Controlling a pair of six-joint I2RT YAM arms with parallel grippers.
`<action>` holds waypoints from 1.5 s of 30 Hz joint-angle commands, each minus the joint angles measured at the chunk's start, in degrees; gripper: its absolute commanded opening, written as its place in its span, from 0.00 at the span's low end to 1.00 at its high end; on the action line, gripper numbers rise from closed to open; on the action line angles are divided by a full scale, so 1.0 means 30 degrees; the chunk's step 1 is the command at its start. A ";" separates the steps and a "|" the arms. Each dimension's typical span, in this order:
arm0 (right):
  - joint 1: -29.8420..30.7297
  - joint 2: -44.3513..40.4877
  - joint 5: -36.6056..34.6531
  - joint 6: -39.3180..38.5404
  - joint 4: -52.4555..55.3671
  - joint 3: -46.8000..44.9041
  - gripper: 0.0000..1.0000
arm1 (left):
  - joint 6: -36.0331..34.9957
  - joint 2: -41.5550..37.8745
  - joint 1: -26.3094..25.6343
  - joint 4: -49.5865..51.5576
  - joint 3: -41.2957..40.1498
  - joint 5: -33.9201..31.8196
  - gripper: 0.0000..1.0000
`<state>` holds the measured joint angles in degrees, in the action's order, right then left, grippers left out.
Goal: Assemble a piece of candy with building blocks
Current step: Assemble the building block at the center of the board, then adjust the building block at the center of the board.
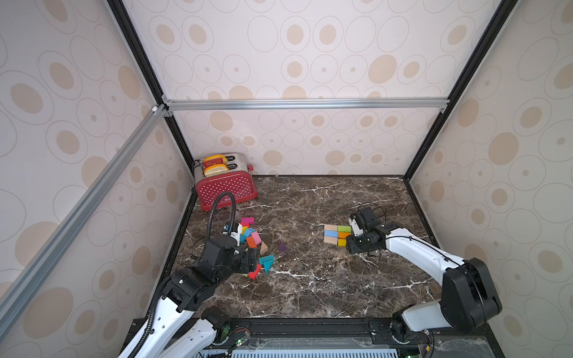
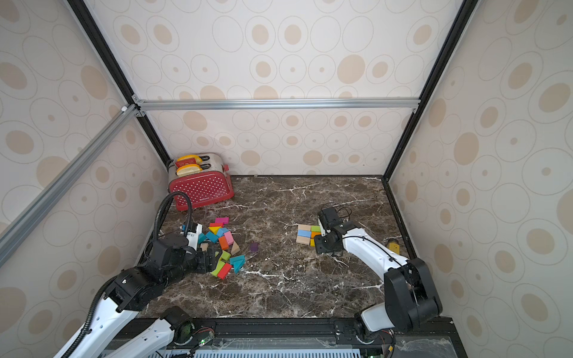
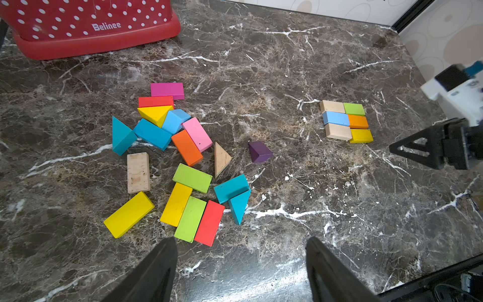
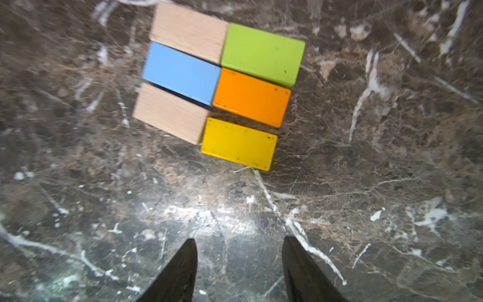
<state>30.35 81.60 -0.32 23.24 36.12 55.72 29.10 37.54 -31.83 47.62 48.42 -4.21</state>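
Note:
Six building blocks form a flat two-by-three rectangle (image 1: 337, 234) (image 2: 308, 234) (image 3: 345, 121) (image 4: 222, 86): bare wood, light blue and bare wood beside green, orange and yellow. My right gripper (image 4: 239, 240) (image 1: 352, 248) hovers just off its yellow and orange side, open, with bare marble between the fingers. A loose pile of coloured blocks (image 1: 254, 241) (image 2: 224, 245) (image 3: 177, 162) lies to the left. A purple wedge (image 1: 282, 247) (image 3: 259, 152) sits alone beside it. My left gripper (image 3: 241, 243) (image 2: 214, 258) is open and empty at the pile's near edge, by a red brick (image 3: 210, 223).
A red polka-dot toaster (image 1: 228, 189) (image 3: 86, 28) with toast in its slots stands in the back left corner. A mustard-yellow object (image 2: 393, 245) lies by the right wall behind the right arm. Walls enclose three sides of the marble tabletop (image 1: 310, 279).

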 commanded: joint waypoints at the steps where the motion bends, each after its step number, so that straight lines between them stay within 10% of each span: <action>1: 0.1631 0.0980 0.0155 0.0218 0.0791 0.1873 0.58 | -0.0037 -0.0412 0.0177 0.0011 0.0002 -0.0485 0.79; 9: 0.6656 0.8934 0.0505 0.1356 0.0458 1.0025 0.65 | 0.0084 -0.0824 0.0175 0.0156 0.0045 -0.1233 0.78; 18: 0.8011 1.4332 0.1103 0.2182 0.1001 1.5504 0.74 | 0.0058 -0.0820 0.0172 0.0190 0.0089 -0.1414 0.78; 32: 0.8898 1.6363 0.1492 0.2746 0.1422 1.6343 0.67 | 0.0026 -0.0674 0.0167 0.0156 0.0061 -0.1183 0.79; 45: 0.8883 1.4881 0.1944 0.2418 -0.0567 1.3701 0.37 | -0.0003 -0.0491 0.0159 0.0154 0.0031 -0.1088 0.79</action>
<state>57.10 128.29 4.45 30.79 35.31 99.68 29.12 35.90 -31.81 47.66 48.25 -7.38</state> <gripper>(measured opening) 0.383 0.787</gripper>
